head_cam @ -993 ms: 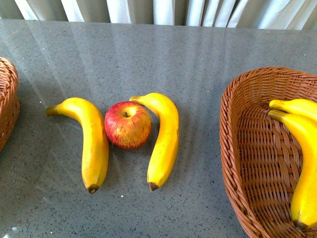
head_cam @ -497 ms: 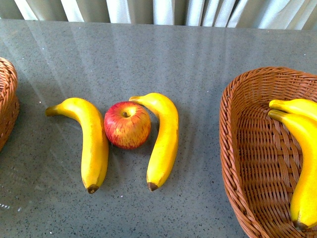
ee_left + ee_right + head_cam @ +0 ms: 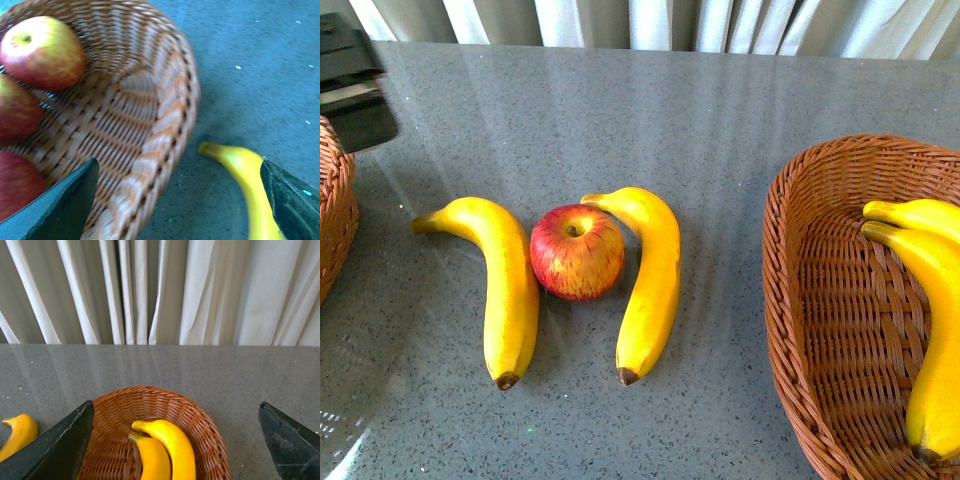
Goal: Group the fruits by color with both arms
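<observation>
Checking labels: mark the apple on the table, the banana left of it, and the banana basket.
apple (image 3: 577, 252), front view, its middle.
left banana (image 3: 507, 285), front view, mid-body.
banana basket (image 3: 820, 300), front view, bare inner wall.

I see a grey speckled table (image 3: 740, 100) carrying 1 red apple (image 3: 577, 252) snug between a left banana (image 3: 505, 285) and a right banana (image 3: 655, 280). 2 wicker baskets flank them: the left basket (image 3: 335, 210) and the right basket (image 3: 820, 300).

Front looks down on table (image 3: 720, 100); wrist views, closer, share its left basket (image 3: 335, 220), right basket (image 3: 800, 300), curtain (image 3: 660, 22).
</observation>
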### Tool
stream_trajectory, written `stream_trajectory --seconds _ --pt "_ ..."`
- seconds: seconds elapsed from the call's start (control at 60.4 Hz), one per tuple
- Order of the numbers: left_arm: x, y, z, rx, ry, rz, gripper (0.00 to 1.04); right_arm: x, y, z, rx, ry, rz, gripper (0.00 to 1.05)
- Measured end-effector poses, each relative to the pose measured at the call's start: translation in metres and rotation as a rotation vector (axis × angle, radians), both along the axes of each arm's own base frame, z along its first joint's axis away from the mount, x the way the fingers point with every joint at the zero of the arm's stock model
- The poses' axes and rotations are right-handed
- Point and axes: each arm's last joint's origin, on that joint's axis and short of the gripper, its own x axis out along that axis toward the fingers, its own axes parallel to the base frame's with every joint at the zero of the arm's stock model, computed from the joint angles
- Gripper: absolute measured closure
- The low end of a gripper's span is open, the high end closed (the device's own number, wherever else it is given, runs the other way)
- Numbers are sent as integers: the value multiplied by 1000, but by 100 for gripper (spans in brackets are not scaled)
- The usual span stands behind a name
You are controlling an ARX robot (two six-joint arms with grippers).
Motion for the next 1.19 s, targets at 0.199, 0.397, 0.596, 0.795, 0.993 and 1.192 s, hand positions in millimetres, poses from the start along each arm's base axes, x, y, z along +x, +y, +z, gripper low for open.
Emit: stream_trajectory --seconds 0.199,0.397,0.596,0.795,0.993,1.192 --pt "7 -57 -18 15 57 -247 9 0 0 0 0 0 0 9" --pt "10 -77 -24 9 65 -306 9 0 0 0 0 0 0 9" --pt "10 -93 -30 17 80 -366 9 0 0 0 0 0 0 9" --pt "11 -98 -33 14 92 -391 9 0 0 0 0 0 0 9" --pt "12 -101 -37 17 100 -396 9 0 0 0 0 0 0 9" --pt "12 -105 -46 23 127 -411 9 0 0 0 0 0 0 9"
